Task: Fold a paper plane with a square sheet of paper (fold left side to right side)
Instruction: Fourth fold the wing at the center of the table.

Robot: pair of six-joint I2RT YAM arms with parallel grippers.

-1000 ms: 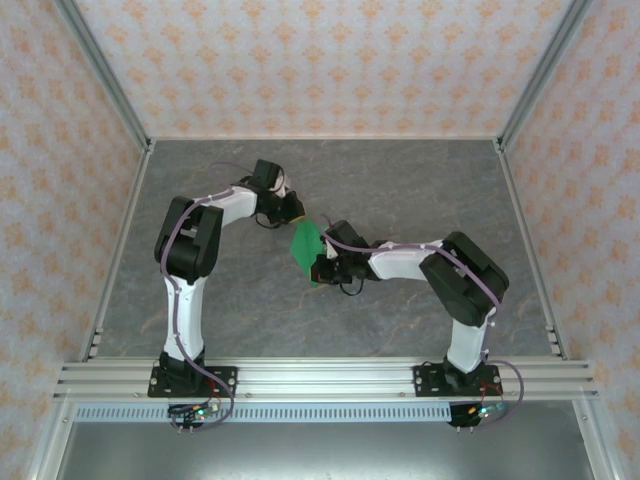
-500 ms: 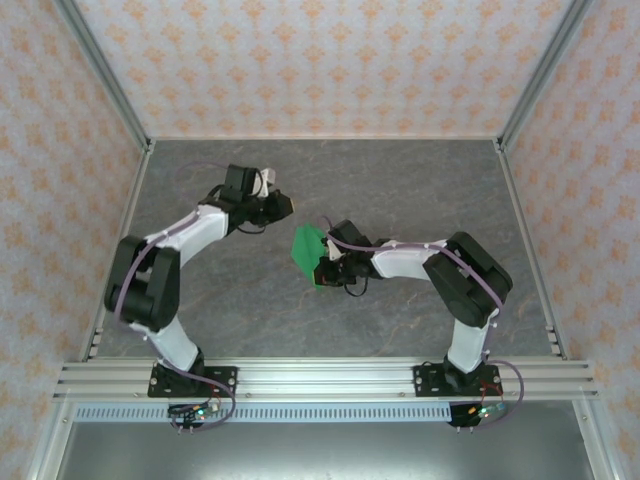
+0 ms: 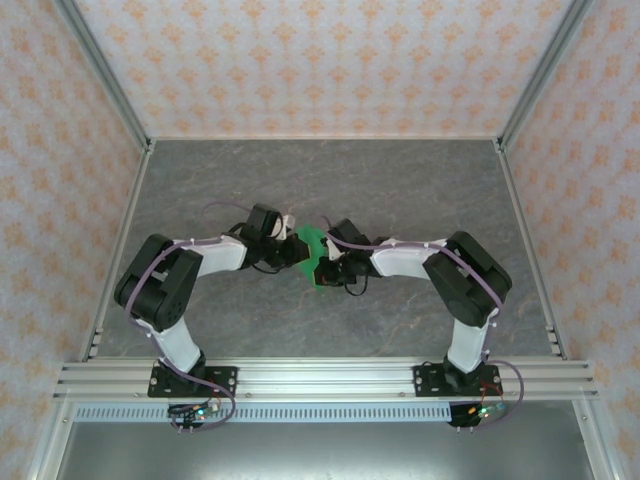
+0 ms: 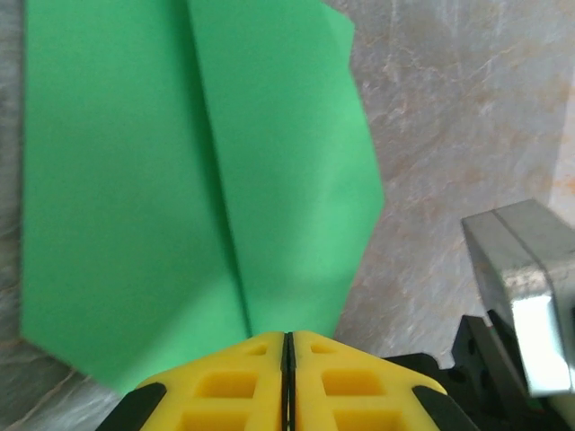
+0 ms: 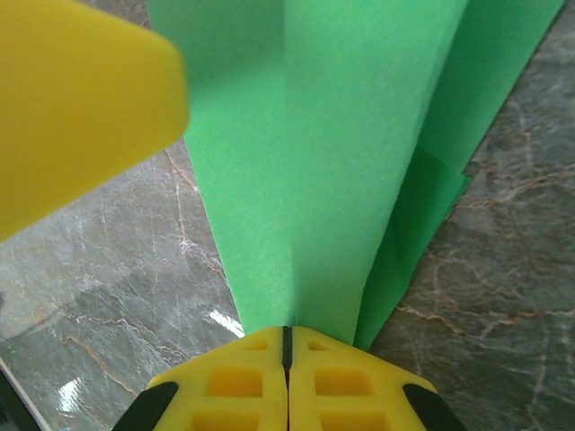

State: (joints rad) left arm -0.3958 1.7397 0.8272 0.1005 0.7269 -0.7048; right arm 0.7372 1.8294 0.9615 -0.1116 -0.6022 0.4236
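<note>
The paper plane [image 3: 312, 250] is a bright green folded piece with a centre crease, at the middle of the table between both arms. In the right wrist view the green paper [image 5: 341, 135] runs up out of my right gripper [image 5: 287, 330], which is shut on its narrow end, a second layer hanging to the right. My right gripper [image 3: 326, 264] holds it from the right. My left gripper [image 3: 297, 251] reaches in from the left; its shut yellow tips [image 4: 287, 338] sit over the paper's [image 4: 180, 180] near edge, and one yellow finger [image 5: 81, 108] overlaps the sheet's left side.
The grey marbled table [image 3: 400, 180] is bare around the paper. Patterned walls with metal posts close it in on three sides. A silver part of the right arm [image 4: 526, 296] sits close beside the left gripper.
My left arm swung back from the far left and brought its shut gripper in over the paper's left side. The right gripper stayed put, holding the paper.
</note>
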